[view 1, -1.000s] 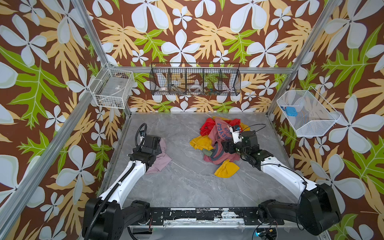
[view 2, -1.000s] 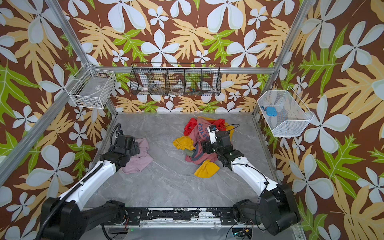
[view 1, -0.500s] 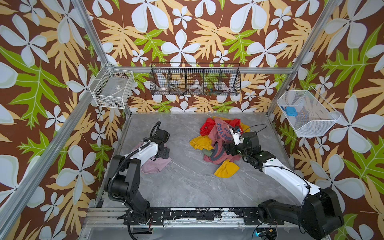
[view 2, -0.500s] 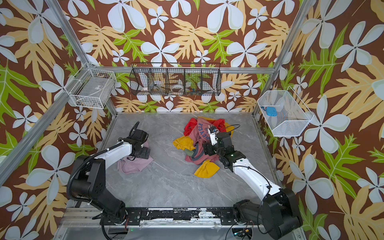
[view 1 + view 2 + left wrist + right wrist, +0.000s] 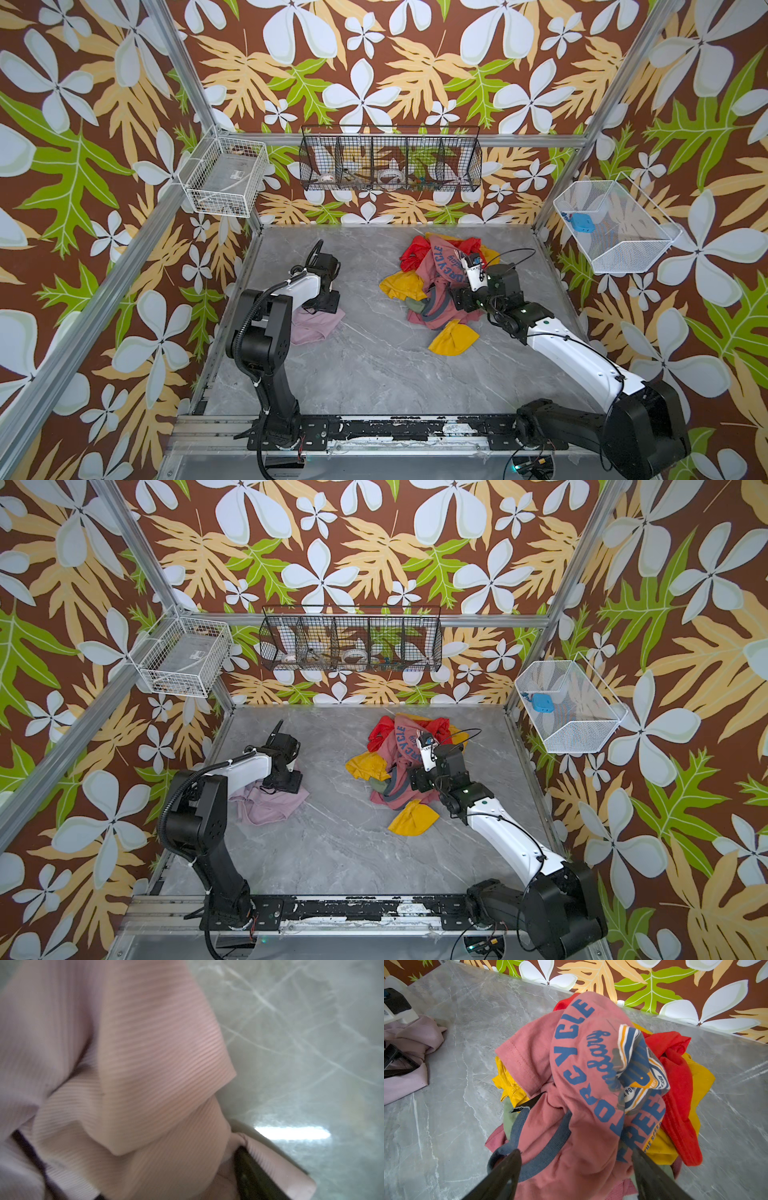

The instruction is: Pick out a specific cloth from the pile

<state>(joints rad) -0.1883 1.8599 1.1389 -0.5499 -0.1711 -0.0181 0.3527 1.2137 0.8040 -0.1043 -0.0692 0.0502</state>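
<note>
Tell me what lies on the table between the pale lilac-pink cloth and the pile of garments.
Nothing: only bare grey marbled table separates the cloth from the pile, seen in both top views and the right wrist view.

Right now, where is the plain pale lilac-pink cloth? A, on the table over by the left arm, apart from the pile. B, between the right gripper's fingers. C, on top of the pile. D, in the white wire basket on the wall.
A: in a top view the cloth lies on the table, with bare surface between it and the pile.
</note>
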